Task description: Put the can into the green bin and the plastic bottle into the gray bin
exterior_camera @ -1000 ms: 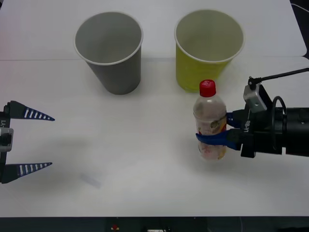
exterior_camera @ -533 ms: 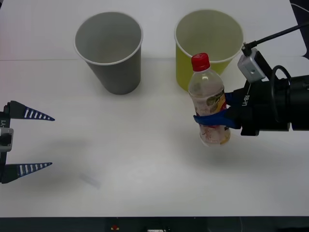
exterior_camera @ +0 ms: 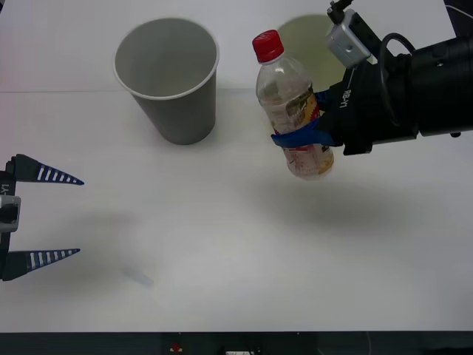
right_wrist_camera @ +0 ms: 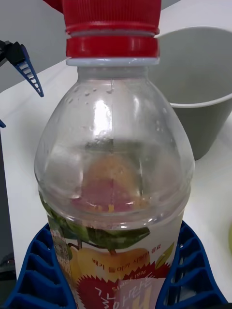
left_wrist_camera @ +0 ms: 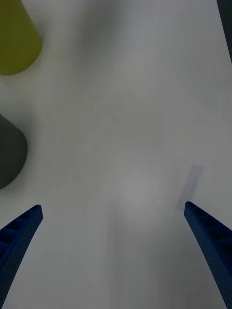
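Two blue fingers (right_wrist_camera: 38,270) clamp the plastic bottle (right_wrist_camera: 113,193).

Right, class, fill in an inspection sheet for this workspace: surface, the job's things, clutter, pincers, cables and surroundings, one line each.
Surface: white table, with a faint smudge near its front left.
Job's things: plastic bottle with red cap, held off the table and tilted, in front of the green bin; gray bin upright on the table, nothing seen inside. No can seen.
Clutter: nothing seen.
Pincers: right pincer shut around the bottle's labelled middle; left pincer open, well above the table's left edge, holding nothing.
Cables: a black cable loops over the right wrist.
Surroundings: dark strip along the table's front edge; nothing else seen.
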